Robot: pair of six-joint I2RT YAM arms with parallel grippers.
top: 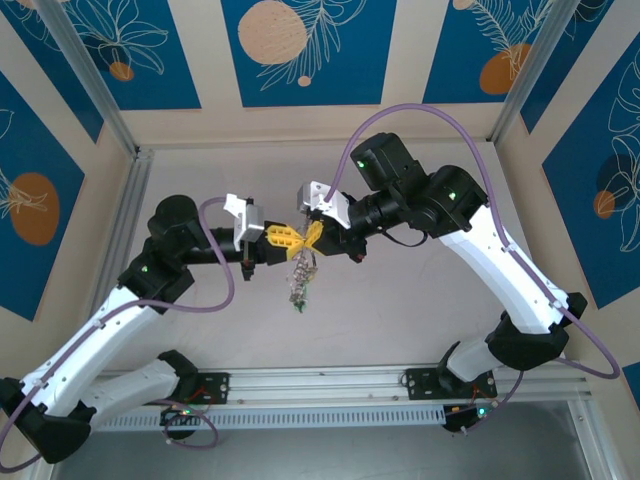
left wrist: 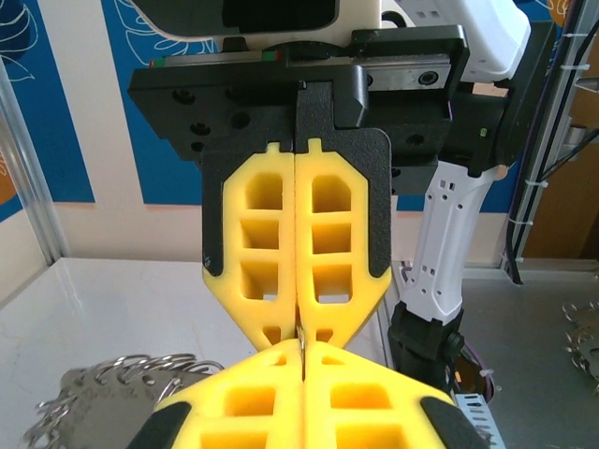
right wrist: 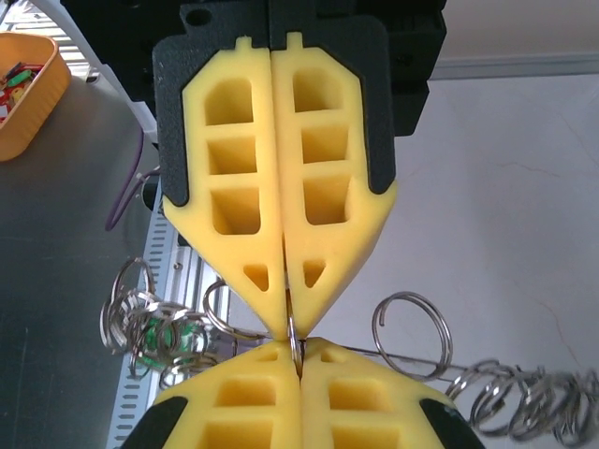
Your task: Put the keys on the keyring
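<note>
The keyring (right wrist: 293,335) is up in the air over the middle of the table, a thin grey wire seen edge-on, pinched from both sides. The left gripper (right wrist: 285,323) and the right gripper (right wrist: 298,352) meet tip to tip. Each has its two yellow fingers pressed flat together on that wire. From above, a cluster of small keys with green tags (top: 300,288) hangs below the meeting point. The key with the dark tag cannot be picked out in that tangle.

The right wrist view shows two open wire loops (right wrist: 412,327), one on each side of the fingers. A string of linked rings (right wrist: 524,400) trails off to the side, too tangled to count.

Below is a pale grey, faintly marbled table (top: 420,300) with one aluminium rail (top: 330,384) along its near edge. Two arms stand there, each with one purple cable (top: 430,110). One orange tub (right wrist: 33,84) of coloured bits sits off the table. Three blue panels (top: 305,40) with white leaf drawings and orange discs line the cream back wall
</note>
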